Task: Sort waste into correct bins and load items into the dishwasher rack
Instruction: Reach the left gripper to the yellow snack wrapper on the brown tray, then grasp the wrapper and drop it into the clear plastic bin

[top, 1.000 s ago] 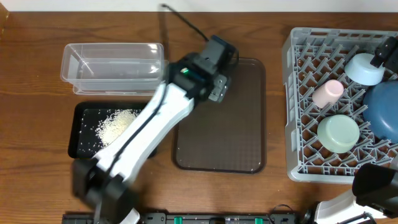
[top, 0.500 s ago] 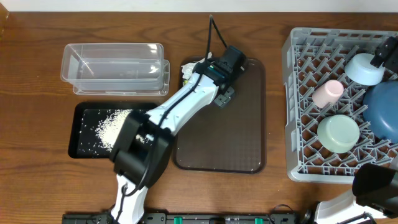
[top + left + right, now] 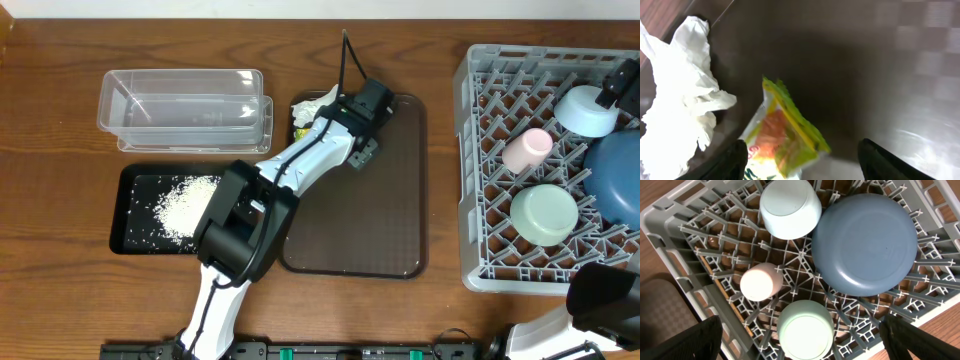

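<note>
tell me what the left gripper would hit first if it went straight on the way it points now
Probably the snack wrapper, lying on the brown tray right ahead of the open left gripper; the tissue sits off to one side. Depth is unclear.

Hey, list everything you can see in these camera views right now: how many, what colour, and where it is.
Wooden table: one, brown, under everything.
Clear tub: one, transparent, upper left.
Black tray: one, black, in front of the tub.
Rice grains: a heap, white, in the black tray.
Serving tray: one, brown, centre.
Tissue: one, white, on the serving tray's far-left corner.
Snack wrapper: one, yellow-green, beside the tissue.
Dishwasher rack: one, grey, right.
Large bowl: one, dark blue, in the rack.
Mint bowl: one, pale green, in the rack.
Small bowl: one, light blue, in the rack.
Cup: one, pink, in the rack.
Left gripper: black, jaws open over the wrapper.
Right gripper: black, jaws open above the rack.
</note>
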You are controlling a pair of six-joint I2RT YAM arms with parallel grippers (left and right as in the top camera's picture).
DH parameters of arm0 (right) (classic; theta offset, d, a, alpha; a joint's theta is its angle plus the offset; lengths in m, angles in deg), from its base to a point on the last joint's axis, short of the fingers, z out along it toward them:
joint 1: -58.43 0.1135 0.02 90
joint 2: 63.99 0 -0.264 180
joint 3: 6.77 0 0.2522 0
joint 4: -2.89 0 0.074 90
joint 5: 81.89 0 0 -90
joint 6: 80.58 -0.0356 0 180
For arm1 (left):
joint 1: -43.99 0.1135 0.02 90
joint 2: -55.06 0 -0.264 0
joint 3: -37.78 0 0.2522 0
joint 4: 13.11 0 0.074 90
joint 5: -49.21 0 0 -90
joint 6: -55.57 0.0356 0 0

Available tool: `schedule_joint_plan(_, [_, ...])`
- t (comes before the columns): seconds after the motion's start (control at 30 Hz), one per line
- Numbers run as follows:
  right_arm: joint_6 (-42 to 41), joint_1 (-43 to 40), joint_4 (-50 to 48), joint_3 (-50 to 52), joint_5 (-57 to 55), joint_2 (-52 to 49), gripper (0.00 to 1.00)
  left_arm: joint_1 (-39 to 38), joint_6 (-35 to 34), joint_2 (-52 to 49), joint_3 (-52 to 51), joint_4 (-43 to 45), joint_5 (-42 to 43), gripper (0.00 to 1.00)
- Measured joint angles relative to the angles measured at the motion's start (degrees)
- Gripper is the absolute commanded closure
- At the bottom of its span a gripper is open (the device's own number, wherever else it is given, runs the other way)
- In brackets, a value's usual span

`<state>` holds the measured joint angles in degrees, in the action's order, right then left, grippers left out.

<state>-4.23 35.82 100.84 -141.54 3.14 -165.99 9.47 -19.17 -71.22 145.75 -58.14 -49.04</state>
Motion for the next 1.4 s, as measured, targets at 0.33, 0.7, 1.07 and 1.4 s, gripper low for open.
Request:
schedule_joint_plan(0.33, [0.0, 0.0, 0.0, 0.0, 0.0, 0.0, 0.01, 4.2, 0.0, -0.2, 0.0, 0.7, 6.5, 0.38])
schedule_joint_plan(0.7, [0.0, 0.0, 0.0, 0.0, 0.0, 0.0, 0.01, 5.7, -0.5, -0.2, 0.0, 0.2, 11.8, 0.81])
schedule_joint_plan(1.07, [0.0, 0.0, 0.0, 0.0, 0.0, 0.0, 0.01, 5.6, -1.2, 1.9, 0.0, -2.4, 12.4, 0.94])
schedule_joint_plan(1.4, [0.0, 0.0, 0.0, 0.0, 0.0, 0.0, 0.01, 6.3, -6.7, 19.5, 0.0, -2.7, 12.6, 0.94])
